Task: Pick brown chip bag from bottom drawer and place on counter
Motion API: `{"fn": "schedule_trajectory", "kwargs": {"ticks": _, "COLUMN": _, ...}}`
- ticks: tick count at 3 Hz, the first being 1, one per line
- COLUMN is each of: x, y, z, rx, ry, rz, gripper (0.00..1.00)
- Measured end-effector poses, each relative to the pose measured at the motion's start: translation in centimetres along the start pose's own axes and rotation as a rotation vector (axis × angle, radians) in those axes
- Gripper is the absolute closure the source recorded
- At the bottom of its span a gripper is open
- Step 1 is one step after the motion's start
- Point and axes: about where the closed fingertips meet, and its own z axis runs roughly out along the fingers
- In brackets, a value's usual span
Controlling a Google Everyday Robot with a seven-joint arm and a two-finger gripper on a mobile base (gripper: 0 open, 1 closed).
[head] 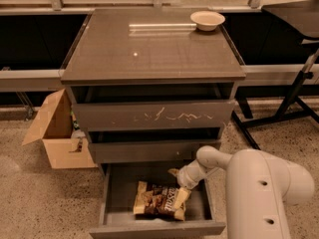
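The brown chip bag [160, 201] lies flat in the open bottom drawer [117, 193], a little right of its middle, cream ends to left and right. My gripper [175, 175] reaches into the drawer from the right on a white arm. It hangs just above the bag's upper right corner. The counter [149, 46] is the glossy dark top of the drawer cabinet, well above.
A cream bowl [207, 19] sits at the counter's far right corner. An open cardboard box [55, 133] stands on the floor left of the cabinet. A black table with tubular legs [294, 88] is at the right. The scratched upper drawer front [154, 114] and middle drawer [149, 151] overhang the bottom drawer.
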Motion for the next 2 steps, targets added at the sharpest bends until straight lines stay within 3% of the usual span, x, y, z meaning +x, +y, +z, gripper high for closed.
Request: {"fn": "schedule_trajectory", "kwargs": {"ticks": 2, "x": 4.0, "y": -2.8, "z": 6.0, "rx": 0.011, "ry": 0.058, "rz": 0.011, "gripper": 0.00}}
